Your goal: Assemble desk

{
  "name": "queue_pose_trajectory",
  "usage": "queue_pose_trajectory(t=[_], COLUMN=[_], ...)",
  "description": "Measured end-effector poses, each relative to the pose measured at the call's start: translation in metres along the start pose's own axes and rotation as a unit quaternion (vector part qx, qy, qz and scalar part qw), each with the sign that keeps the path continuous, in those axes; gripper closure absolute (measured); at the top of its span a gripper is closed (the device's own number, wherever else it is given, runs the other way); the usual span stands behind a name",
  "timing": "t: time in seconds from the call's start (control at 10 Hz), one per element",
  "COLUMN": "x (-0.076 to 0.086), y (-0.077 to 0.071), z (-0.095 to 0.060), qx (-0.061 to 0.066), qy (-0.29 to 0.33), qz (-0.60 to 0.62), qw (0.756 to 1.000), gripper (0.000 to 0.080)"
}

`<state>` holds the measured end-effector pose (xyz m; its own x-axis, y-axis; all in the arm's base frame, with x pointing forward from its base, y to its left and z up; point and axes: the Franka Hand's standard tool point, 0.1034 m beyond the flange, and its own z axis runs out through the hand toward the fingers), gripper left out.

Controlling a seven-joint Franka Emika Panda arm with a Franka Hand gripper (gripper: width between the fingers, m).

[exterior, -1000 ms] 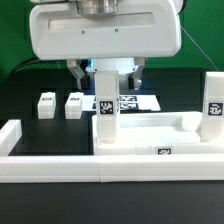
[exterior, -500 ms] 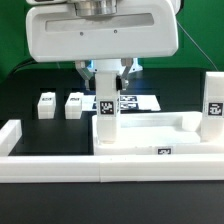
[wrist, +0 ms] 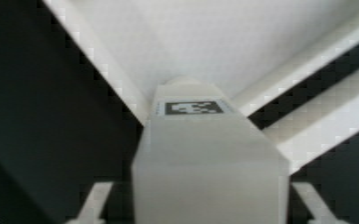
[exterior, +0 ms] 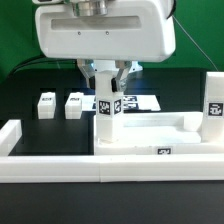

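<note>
Over the scene in the exterior view hangs the arm's bulky white housing (exterior: 100, 40), filling the upper part of that picture. Below it the black table (exterior: 30, 85) carries the long low border wall (exterior: 60, 170) along the front. Inside the wall lies the tabletop panel (exterior: 150, 128), flat, with its rim up.

On the panel's corner toward the exterior view's left stands one leg (exterior: 105, 122), nearly upright. The gripper (exterior: 106, 86) is closed on its upper end, one finger against each side. A second leg (exterior: 214, 105) stands at the panel's far right. Two loose legs (exterior: 45, 105) (exterior: 74, 104) lie side by side on the black table to the left, well apart from the panel. The marker board (exterior: 137, 101) lies behind the held leg.

Only the wrist view shows the grip close up. It looks down the leg (wrist: 194, 160) to its small tag (wrist: 194, 107), with fingers (wrist: 98, 204) against the leg's flanks and the panel (wrist: 194, 40) beyond. None of the other parts appear there.
</note>
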<state>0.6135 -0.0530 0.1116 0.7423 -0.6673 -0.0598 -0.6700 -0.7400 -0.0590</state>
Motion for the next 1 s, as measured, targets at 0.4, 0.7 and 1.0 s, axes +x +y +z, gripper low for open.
queue_pose_trajectory(t=[0.4, 0.7, 1.0], x=[0.0021, 0.0036, 0.0029], y=[-0.0032, -0.0028, -0.0031], z=[0.0005, 0.0007, 0.0016], qx=[0.021, 0.028, 0.019], qy=[0.028, 0.023, 0.016], qz=[0.245, 0.346, 0.286], qw=[0.969, 0.937, 0.958], gripper=[0.0511, 0.0511, 0.0216])
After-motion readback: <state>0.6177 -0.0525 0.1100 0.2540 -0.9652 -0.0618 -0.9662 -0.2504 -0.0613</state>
